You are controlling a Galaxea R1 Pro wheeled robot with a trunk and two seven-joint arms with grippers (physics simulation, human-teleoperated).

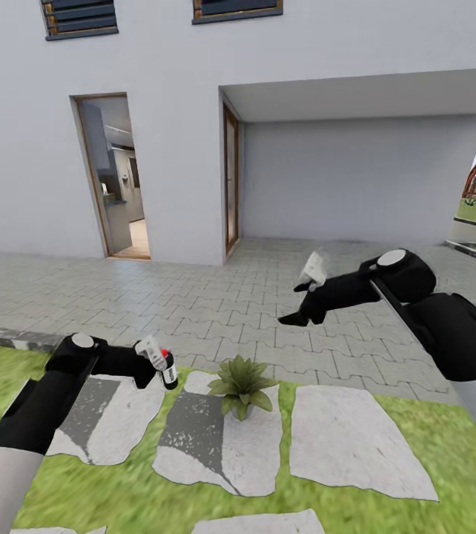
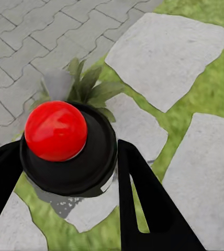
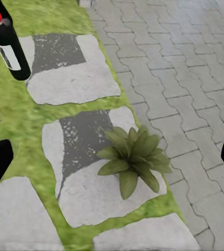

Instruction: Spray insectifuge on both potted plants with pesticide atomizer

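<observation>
Pesticide atomizer (image 1: 167,368): dark glossy bottle with a white label, writing too small to read, and a round red button top (image 2: 55,130); held above the lawn just left of the plant.
Left gripper (image 1: 149,363): black fingers (image 2: 143,198) clamped on either side of the atomizer.
Right gripper (image 1: 297,315): raised over the paving, black fingers spread apart, holding nothing.
Potted plant (image 1: 241,384): rosette of broad pointed green leaves on a flat, irregular stepping stone (image 1: 208,445).
Paving (image 1: 216,297): grey interlocking blocks bordering the grass.
</observation>
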